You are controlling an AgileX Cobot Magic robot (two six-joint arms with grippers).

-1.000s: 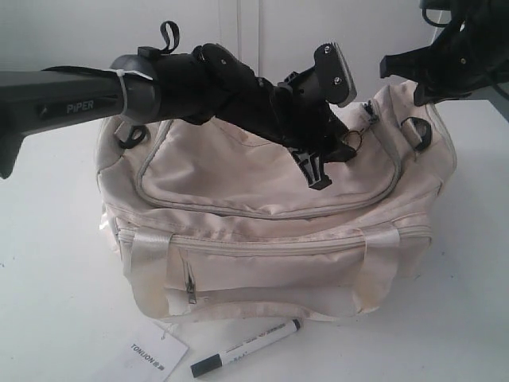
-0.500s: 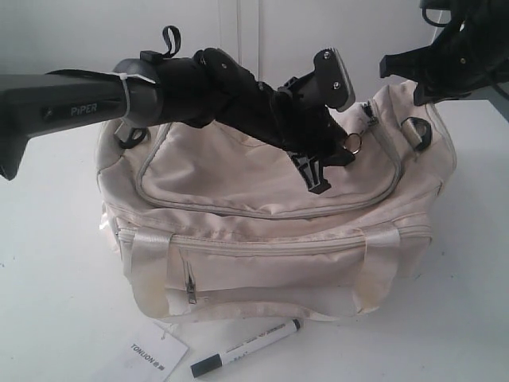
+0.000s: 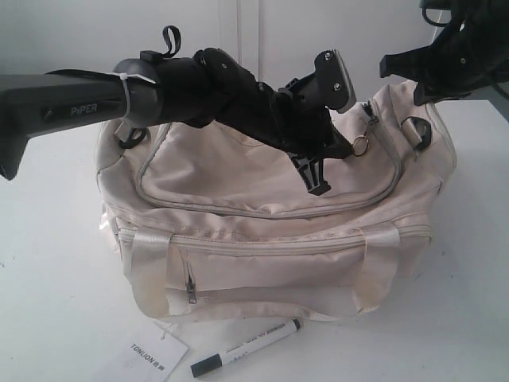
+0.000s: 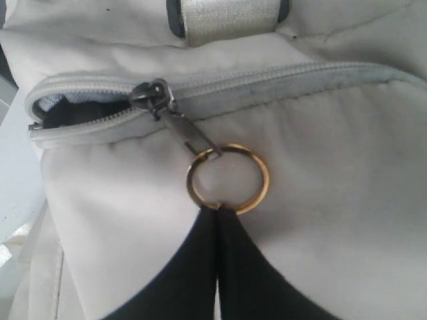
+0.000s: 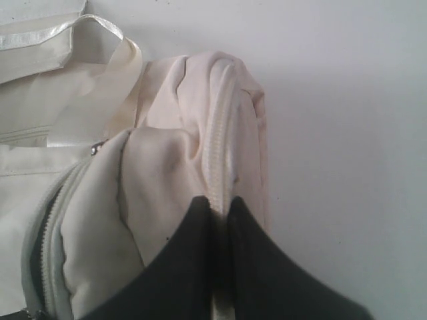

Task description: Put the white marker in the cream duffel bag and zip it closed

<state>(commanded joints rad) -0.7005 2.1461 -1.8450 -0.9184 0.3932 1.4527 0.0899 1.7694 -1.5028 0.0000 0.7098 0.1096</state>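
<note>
Your left gripper (image 4: 218, 212) is clenched on gold ring pull (image 4: 264, 180) — over last second ring has shifted slightly rightward in exterior view, pull tab now taut. Short dark gap shows behind slider (image 4: 152, 95), so unzipping of cream duffel bag (image 3: 262, 183) looks barely begun. Your right gripper (image 5: 217, 208) pinches bag's end seam, likely bracing fabric. White marker (image 3: 246, 348) unmoved on table (image 3: 56, 302) before bag, beside paper tag (image 3: 151, 352) — loading must wait.
</note>
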